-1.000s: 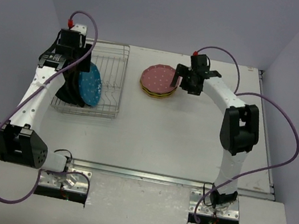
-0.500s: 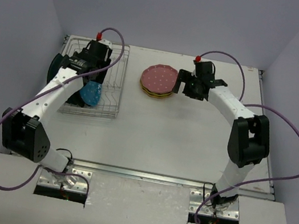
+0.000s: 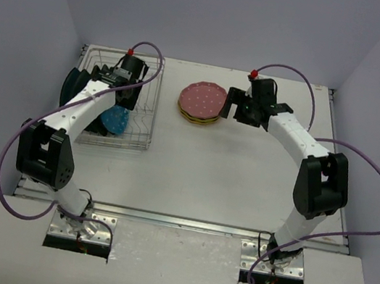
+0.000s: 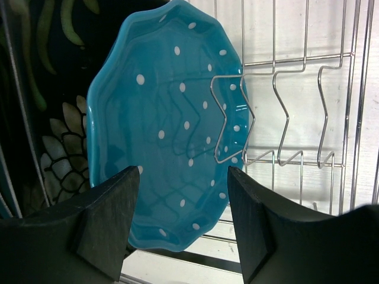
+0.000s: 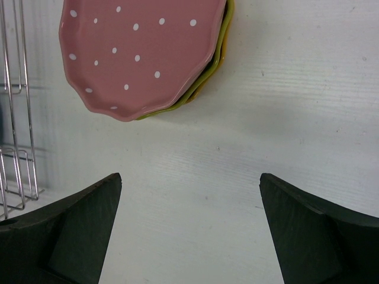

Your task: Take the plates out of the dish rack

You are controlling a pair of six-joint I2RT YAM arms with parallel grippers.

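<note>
Left tool [image 4: 183,176], spread, faces the blue dotted plate [image 4: 155,109]: straddle its rim clear of the tine [image 4: 253,116], pinch, lift straight up.

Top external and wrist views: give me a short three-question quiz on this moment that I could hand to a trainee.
1. True or false: the right gripper holds a plate.
2. What colour is the plate on top of the stack on the table? A orange, B pink, C black.
3. Where does the blue dotted plate stand?
Key: 1 false, its fingers are open and empty. 2 B, the pink dotted plate. 3 upright in the dish rack, in front of the open fingers of the left gripper.
</note>
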